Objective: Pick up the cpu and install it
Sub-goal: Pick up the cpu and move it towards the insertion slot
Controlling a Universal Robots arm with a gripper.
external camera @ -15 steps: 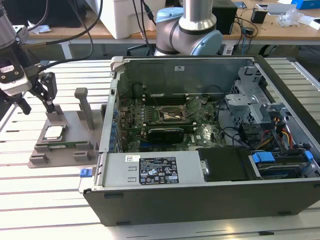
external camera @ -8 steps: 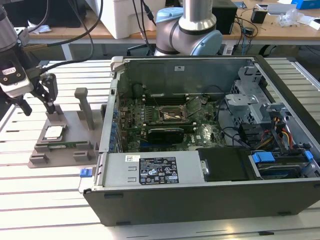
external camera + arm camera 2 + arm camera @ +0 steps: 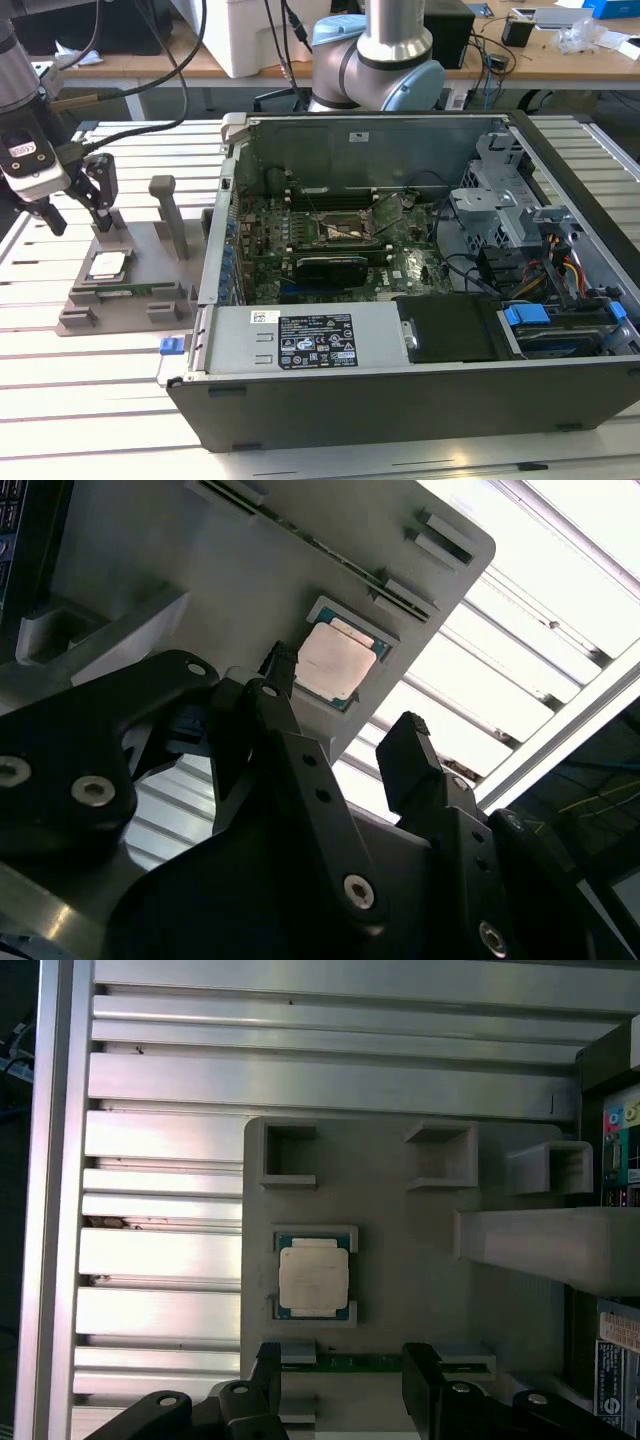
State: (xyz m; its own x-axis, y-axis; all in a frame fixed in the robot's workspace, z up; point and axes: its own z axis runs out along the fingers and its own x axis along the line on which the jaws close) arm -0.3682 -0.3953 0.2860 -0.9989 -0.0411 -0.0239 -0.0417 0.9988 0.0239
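Note:
The cpu [image 3: 107, 265] is a small square chip with a silvery top, lying flat in a recess of the grey holder block [image 3: 140, 248] on the exterior view's left. My gripper [image 3: 75, 210] hangs above and slightly behind it, open, with nothing between its black fingers. In both wrist views the cpu [image 3: 313, 1275] [image 3: 335, 660] lies a little ahead of the gripper [image 3: 345, 1360] [image 3: 345, 705], apart from the fingers. The open computer case holds the motherboard with its cpu socket [image 3: 335, 230] near the middle.
The holder block [image 3: 400, 1260] has one tall upright post [image 3: 170, 210] and a green memory stick [image 3: 125, 292] along its front. A black expansion card [image 3: 330, 265] sits below the socket. The case wall [image 3: 215, 250] stands right beside the holder. The slatted metal table [image 3: 80, 400] extends forward.

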